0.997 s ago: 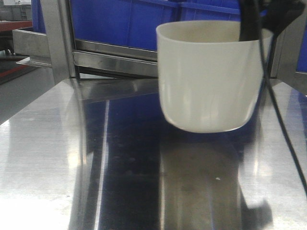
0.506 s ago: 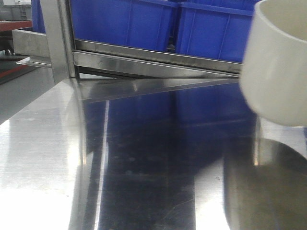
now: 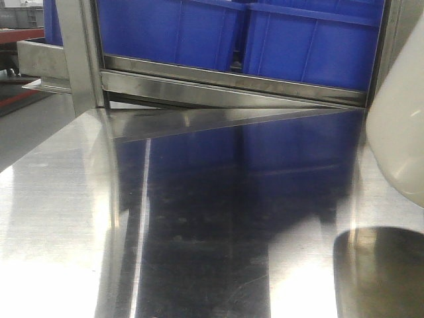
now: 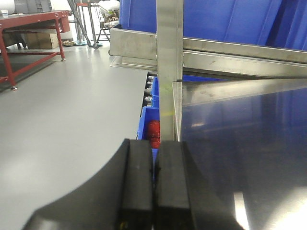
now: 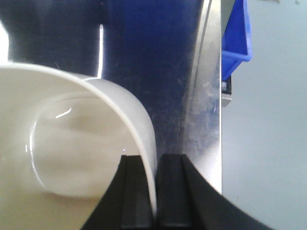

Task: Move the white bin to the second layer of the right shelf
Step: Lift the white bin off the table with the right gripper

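White bin (image 5: 62,143) wall within right tool (image 5: 153,165)

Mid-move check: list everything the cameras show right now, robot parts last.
white bin: one, cream-white, right edge of front view, lifted.
blue crates: at least two, blue, on the rack behind.
steel top: one, reflective silver, under the bin.
steel post: one, silver, left of the crates.
low blue bin: one, blue, red contents, beside the post.
red-framed table: one, red, far left on the floor.
left gripper: one, black, shut, empty.
right gripper: one, black, shut on the white bin's wall.
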